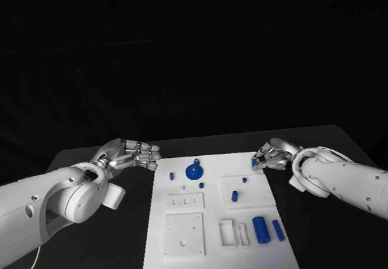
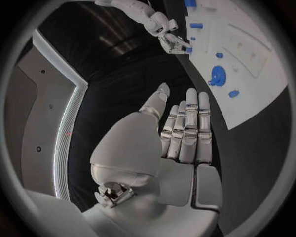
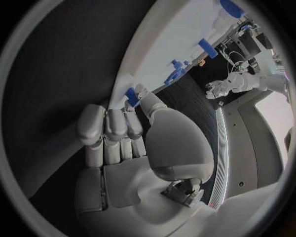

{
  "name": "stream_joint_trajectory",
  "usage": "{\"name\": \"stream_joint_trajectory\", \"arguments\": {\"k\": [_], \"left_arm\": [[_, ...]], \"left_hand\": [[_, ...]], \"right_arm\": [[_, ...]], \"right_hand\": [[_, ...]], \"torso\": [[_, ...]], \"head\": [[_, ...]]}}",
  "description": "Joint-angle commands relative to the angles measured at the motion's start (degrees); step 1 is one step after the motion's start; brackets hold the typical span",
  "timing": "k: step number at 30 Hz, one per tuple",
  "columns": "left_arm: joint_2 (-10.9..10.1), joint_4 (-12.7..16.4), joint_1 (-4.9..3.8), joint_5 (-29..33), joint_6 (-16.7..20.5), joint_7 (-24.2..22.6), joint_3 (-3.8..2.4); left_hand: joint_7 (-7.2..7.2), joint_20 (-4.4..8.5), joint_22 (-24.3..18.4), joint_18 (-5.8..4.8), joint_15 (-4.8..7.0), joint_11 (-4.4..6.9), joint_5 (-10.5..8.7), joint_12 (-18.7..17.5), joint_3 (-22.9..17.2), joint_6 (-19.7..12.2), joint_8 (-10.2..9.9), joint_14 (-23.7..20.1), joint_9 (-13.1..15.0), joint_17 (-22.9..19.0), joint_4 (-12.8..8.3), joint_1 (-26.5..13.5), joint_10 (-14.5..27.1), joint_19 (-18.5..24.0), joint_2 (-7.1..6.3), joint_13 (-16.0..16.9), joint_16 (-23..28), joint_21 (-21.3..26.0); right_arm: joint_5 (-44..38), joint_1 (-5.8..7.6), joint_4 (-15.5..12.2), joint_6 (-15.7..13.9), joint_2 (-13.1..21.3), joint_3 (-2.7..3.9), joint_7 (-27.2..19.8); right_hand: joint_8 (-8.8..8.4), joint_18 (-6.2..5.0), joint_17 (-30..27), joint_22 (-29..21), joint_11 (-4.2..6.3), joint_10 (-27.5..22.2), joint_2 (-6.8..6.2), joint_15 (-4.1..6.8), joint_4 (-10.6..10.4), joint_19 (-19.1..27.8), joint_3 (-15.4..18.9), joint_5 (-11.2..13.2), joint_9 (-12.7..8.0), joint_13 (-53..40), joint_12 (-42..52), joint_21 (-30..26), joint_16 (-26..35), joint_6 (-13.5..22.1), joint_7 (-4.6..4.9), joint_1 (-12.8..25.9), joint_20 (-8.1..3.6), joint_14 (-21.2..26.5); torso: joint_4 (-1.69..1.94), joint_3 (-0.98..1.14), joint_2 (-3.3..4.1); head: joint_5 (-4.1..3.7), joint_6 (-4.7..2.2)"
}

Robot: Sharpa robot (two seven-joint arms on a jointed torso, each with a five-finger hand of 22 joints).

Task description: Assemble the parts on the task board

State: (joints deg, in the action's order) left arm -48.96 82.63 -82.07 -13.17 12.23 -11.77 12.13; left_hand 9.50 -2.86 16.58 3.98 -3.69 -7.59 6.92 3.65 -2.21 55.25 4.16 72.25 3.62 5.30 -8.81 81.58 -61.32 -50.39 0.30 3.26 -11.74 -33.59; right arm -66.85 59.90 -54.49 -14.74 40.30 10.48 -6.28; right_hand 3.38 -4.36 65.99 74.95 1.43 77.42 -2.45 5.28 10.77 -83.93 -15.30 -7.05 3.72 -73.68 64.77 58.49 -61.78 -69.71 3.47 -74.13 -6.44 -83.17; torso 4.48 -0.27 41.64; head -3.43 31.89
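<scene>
White task board [image 1: 220, 260] lies in middle of black table [image 1: 95, 259]. Blue parts on it: round gear [image 1: 194, 171] near far edge, two long pegs [image 1: 268, 229] in near right part.

Right hand [image 1: 271, 155] at board's far right edge, fingers curled, thumb and finger pinching small blue part [image 3: 132, 96], touching board edge, it seems.

Left hand [image 1: 129, 155] over table, left of board, fingers straight and side by side, holding nothing.
</scene>
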Motion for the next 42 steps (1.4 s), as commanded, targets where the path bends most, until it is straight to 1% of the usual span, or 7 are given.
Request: {"name": "stream_joint_trajectory", "arguments": {"k": [1, 9, 14, 19, 26, 36, 42], "left_arm": [[0.0, 0.1, -0.05, -0.2, -0.8, -0.1, -0.04], [0.2, -0.5, -0.06, -0.3, -1.2, 1.3, -0.15], [0.6, -2.4, -0.89, -0.3, -2.4, 4.3, -0.44], [2.1, -4.7, -2.59, -1.0, -4.4, 8.5, -0.54], [5.6, -6.2, -3.63, -3.6, -4.1, 13.9, -0.53], [8.7, -4.7, -3.81, -5.2, -4.2, 25.1, -0.21], [10.4, -4.9, -3.80, -7.5, -5.5, 28.2, -0.12]], "left_hand": [[-0.13, 0.02, 0.0, -0.43, -0.19, -0.02, -0.27, -0.3, -0.1, -0.2, -0.2, 0.1, 0.0, 0.1, 0.2, 0.3, 0.1, -0.2, -0.15, 0.1, 0.1, 0.2], [-0.79, 0.24, 0.0, -0.59, 0.19, 0.96, -0.40, -0.2, -0.2, 1.5, 0.0, 0.4, 0.1, 0.3, 0.9, -1.1, -4.0, -0.3, 0.50, 0.1, -0.3, 0.1], [-2.30, 1.74, 0.3, -1.02, 2.12, 3.58, -0.40, 0.0, -0.3, 4.3, 0.2, 3.8, 0.1, 2.1, 2.3, -3.5, -11.5, -3.0, 1.16, 0.2, -4.0, -0.9], [-4.25, 4.94, 2.3, -2.65, 4.89, 6.35, -1.31, 0.1, 1.6, 7.7, -0.2, 5.8, 0.3, 9.4, 5.7, -7.6, -19.6, -6.9, 0.48, 0.5, -16.0, -4.6], [-4.38, 6.48, 5.1, -2.90, 6.20, 7.28, -1.45, 1.1, 3.4, 7.9, -0.3, 3.0, 0.4, 16.3, 9.2, -8.6, -23.4, -7.9, -0.75, 1.0, -28.3, -8.6], [-5.85, 8.94, 10.6, -2.63, 8.75, 9.66, -1.10, 13.9, 3.8, 10.9, -0.1, 4.9, 0.7, 21.5, 11.1, -11.1, -25.1, -10.6, -1.55, 5.9, -41.0, -15.7], [-7.94, 9.54, 12.4, -3.09, 9.34, 10.46, 13.59, 15.7, 3.1, 15.6, 1.5, 4.0, 5.8, 22.0, 12.4, -13.2, -25.1, -10.0, -3.12, 6.8, -43.4, -16.5]], "right_arm": [[0.0, -0.04, 0.0, -2.4, -0.1, 0.02, -0.5], [-0.4, -0.01, -1.4, -4.2, 0.2, 0.27, -0.1], [-1.7, 0.63, -3.8, -4.3, 0.7, 1.00, 0.7], [-4.7, 1.71, -7.7, -3.5, 1.1, 1.50, 2.2], [-10.6, 2.72, -13.8, -1.8, 0.5, 2.01, 5.6], [-18.0, 3.51, -21.1, 0.7, -2.1, 2.08, 15.9], [-20.3, 3.60, -23.8, 1.3, -4.1, 1.99, 19.3]], "right_hand": [[0.24, 0.50, 0.1, 7.3, -0.01, 0.1, 1.05, 0.09, 0.1, -1.5, -0.6, 0.2, 0.4, -0.1, 0.2, 0.2, -0.3, -1.9, -0.14, -0.1, 0.03, -0.3], [0.24, 0.43, 0.1, 7.3, 0.00, 0.1, 0.83, 0.10, 0.5, -1.5, -1.4, -0.8, 0.4, 0.0, 0.0, 0.2, -0.2, -1.9, -0.10, 0.1, 0.02, -0.3], [0.23, 0.41, 0.2, 7.3, 0.00, 0.1, 0.74, 0.09, 0.5, -1.5, -1.5, -0.9, 0.4, 0.0, 0.0, 0.2, -0.3, -1.9, -0.10, 0.2, 0.03, -0.3], [0.23, 0.39, 0.2, 7.3, 0.01, 0.1, 0.69, 0.08, 0.5, -1.5, -1.6, -0.4, 0.4, 0.0, 0.0, 0.2, -0.2, -1.9, -0.13, 0.3, 0.05, -0.3], [0.24, 0.38, 0.1, 7.3, 0.02, 0.0, 0.27, 0.07, -0.2, -1.5, -2.1, 0.2, 0.4, 0.1, -0.2, 0.2, -0.1, -1.8, -0.12, 0.0, 0.07, -0.3], [0.21, 0.26, -0.3, 7.2, -0.07, -0.6, -2.06, -0.09, -2.9, -1.5, -7.1, 3.4, 0.3, 0.7, -1.1, -0.7, 0.9, -0.8, 0.09, -0.3, 0.24, -0.3], [0.24, 0.26, -0.4, 7.2, -0.01, -0.6, -2.27, -0.11, -3.0, -1.5, -7.3, 2.9, 0.3, 0.8, -1.2, -0.7, 1.0, -0.8, 0.15, -0.4, 0.23, -0.3]], "torso": [[0.02, 0.01, 0.01], [-0.33, 0.02, -0.10], [-0.82, -0.03, -0.34], [-1.30, -0.10, -1.04], [-1.64, -0.40, -1.97], [-1.90, -0.82, -2.53], [-1.75, -0.97, -2.80]], "head": [[0.01, 0.02], [0.28, -0.40], [0.61, -0.74], [1.37, -0.64], [2.66, -0.15], [3.79, 0.55], [3.93, 1.25]]}}
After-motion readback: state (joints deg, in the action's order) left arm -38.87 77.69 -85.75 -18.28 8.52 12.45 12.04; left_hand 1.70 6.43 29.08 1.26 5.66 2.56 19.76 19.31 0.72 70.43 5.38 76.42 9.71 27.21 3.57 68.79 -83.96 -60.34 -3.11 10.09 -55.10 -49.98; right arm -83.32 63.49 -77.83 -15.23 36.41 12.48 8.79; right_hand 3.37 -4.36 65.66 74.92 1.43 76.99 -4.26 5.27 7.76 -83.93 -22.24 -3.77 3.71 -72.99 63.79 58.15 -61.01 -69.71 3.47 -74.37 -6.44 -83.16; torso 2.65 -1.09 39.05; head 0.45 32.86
